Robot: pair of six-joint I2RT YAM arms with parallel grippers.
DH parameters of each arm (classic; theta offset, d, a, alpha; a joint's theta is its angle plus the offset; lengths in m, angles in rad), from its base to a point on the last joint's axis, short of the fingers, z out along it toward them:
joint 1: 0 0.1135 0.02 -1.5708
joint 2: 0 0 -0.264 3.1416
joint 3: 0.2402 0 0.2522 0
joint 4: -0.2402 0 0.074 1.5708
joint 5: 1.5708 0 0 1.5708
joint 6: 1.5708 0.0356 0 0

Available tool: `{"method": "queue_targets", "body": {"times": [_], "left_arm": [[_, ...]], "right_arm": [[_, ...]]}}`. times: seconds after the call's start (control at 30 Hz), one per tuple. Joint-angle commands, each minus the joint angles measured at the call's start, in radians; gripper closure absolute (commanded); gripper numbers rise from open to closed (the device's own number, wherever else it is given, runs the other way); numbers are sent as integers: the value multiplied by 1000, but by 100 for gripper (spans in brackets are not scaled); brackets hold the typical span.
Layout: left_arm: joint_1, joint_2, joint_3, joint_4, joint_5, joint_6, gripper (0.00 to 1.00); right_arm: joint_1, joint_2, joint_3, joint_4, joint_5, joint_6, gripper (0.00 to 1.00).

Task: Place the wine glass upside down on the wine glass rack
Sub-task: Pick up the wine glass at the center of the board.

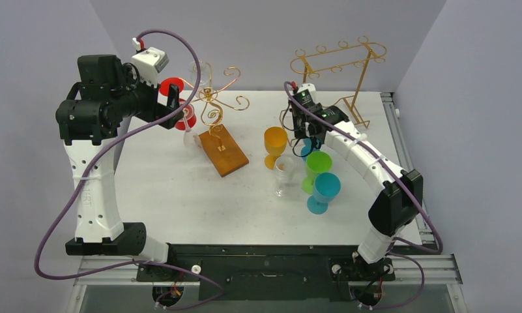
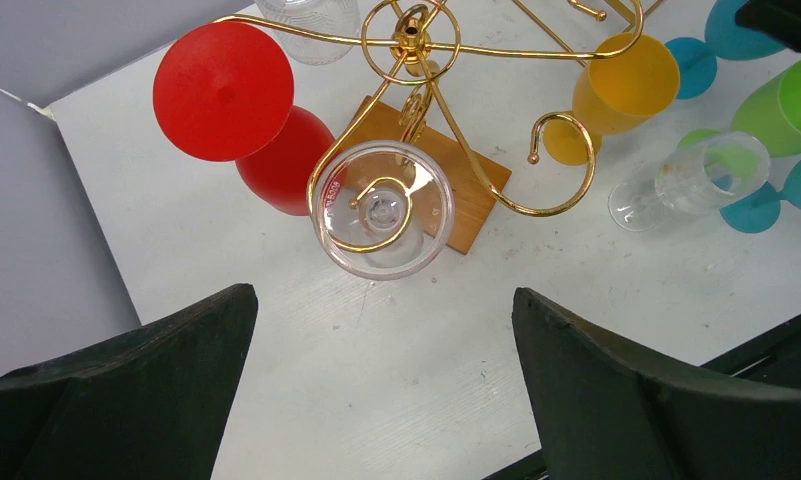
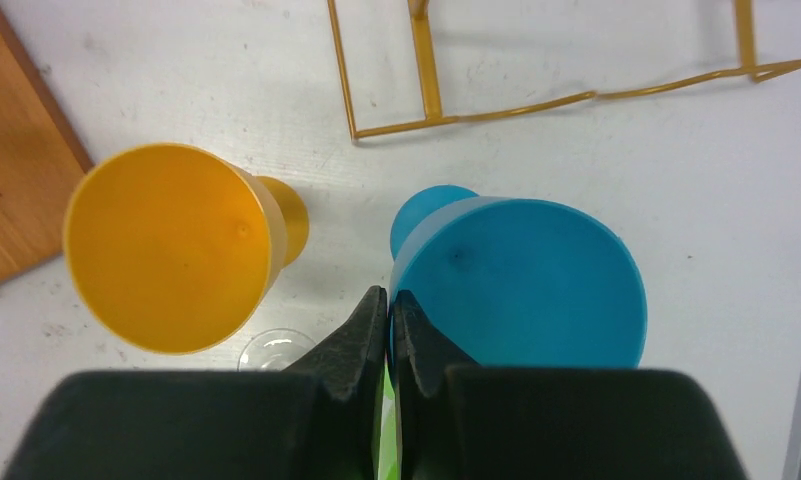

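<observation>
One gold, spiral-armed rack

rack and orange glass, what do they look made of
Rack: thin metal wire by the look, polished gold finish with bright glints; base looks like wood, brown, matte. Orange glass: probably plastic, evenly coloured and satin, without sharp reflections.

Bare counter lies open in front of the wine glass rack; orange glass, clear glass, green glass and blue glass crowd its right side.
</observation>
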Motion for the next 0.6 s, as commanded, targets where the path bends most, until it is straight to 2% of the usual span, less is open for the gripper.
{"method": "queue_targets", "body": {"times": [0.0, 0.13, 0.3, 0.57], "left_arm": [[-3, -24, 8, 48, 20, -15, 2], [-7, -25, 7, 46, 49, -27, 2], [-10, -28, 13, 56, 77, -40, 4], [-21, -67, -43, 80, 148, -40, 4]], "right_arm": [[-2, -129, 109, -26, 83, -6, 100], [31, -209, 174, -74, 78, 7, 100], [149, -292, 299, -120, 74, 17, 100], [301, -369, 381, -20, -4, 74, 100]]}}
